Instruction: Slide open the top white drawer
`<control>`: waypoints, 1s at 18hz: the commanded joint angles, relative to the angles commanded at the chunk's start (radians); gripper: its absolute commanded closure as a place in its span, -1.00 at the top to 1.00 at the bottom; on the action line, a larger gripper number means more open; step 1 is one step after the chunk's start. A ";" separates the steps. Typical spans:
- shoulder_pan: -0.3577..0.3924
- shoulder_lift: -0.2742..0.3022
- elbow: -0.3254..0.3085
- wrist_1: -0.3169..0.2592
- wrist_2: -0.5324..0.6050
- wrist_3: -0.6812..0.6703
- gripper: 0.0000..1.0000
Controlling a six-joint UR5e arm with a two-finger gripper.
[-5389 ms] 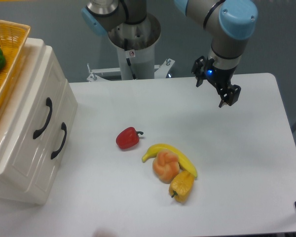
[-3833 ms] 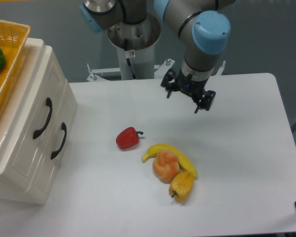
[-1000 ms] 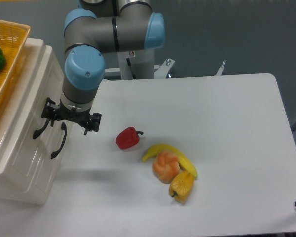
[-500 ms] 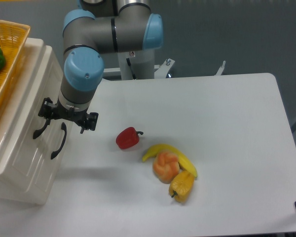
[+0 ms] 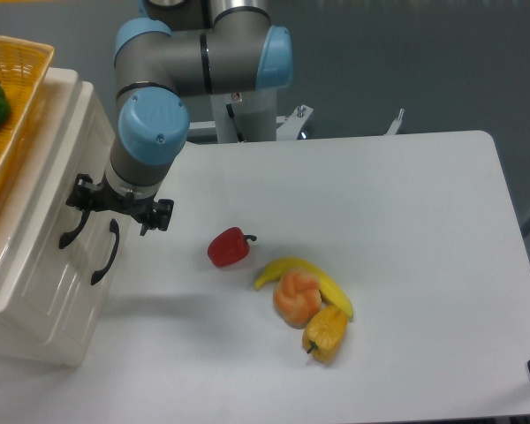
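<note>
Nearest, yellow pepper [image 5: 326, 333], peach-coloured fruit [image 5: 297, 297], banana [image 5: 310, 276] and red pepper [image 5: 228, 248] on the white table [image 5: 406, 230]; no readable writing anywhere. Farther left, gripper [image 5: 119, 206] with fingers spread at the handle of the top white drawer [image 5: 64, 190], shut in its cabinet at the table's left edge.

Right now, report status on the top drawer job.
Gripper open, fingers straddling the top white drawer handle. Drawer not visibly open. Red pepper on the table, clear of the pull path.
</note>
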 joint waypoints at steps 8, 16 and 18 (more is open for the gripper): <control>-0.005 -0.002 0.000 -0.002 0.000 0.002 1.00; -0.015 -0.003 -0.002 -0.002 0.000 0.000 1.00; -0.015 -0.003 -0.002 -0.002 0.000 0.002 1.00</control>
